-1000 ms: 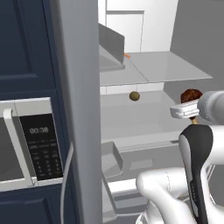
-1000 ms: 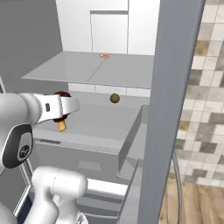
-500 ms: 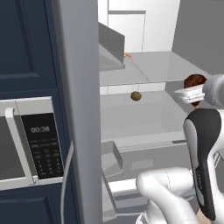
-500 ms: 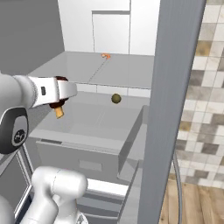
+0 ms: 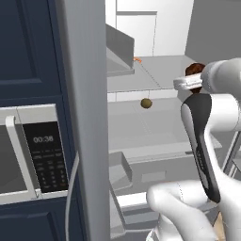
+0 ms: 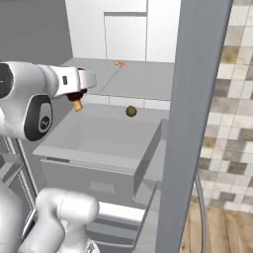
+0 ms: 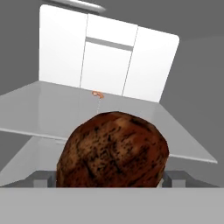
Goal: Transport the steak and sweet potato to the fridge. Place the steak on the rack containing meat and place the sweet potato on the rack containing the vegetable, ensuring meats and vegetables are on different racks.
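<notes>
Steak point(image 7: 113, 149) sits low centre of hand view, big in frame, wedged btwn the gripper point(image 7: 112, 180) tips; jaws stand wide and are closed on it, so it's carried, not loose. In left base view the steak point(image 5: 194, 70) peeks out dark red at upper right, just behind the white hand; in right base view its tan-orange edge point(image 6: 77, 105) hangs under the hand at left of centre. Fridge point(image 6: 123, 29) open ahead, white back wall across top of frame. Meat point(image 7: 96, 93), tiny orange-pink bit, lies on the upper rack point(image 7: 52, 109), just above the steak in hand view; same piece at top centre in right base view point(image 6: 118, 63). Vegetable point(image 6: 131, 111), olive ball, rests one rack lower, mid-frame in right base view; also seen mid-frame in left base view point(image 5: 146, 103). Step in hand, by my read: bring steak in over the upper rack and set it nr the meat. To do well: keep hand level w/ that shelf's front edge cleared first, then go fwd, lower till the chunk is close to the surface, only then release; aim for bare shelf beside the meat, not on it, and stay off the lower rack w/ the veg. Risk: underside of steak catching the shelf lip. Hard to make out: fingertips mostly masked by the steak, contact pts not visible; height of steak above the rack unclear; can't tell how deep the upper rack runs.
</notes>
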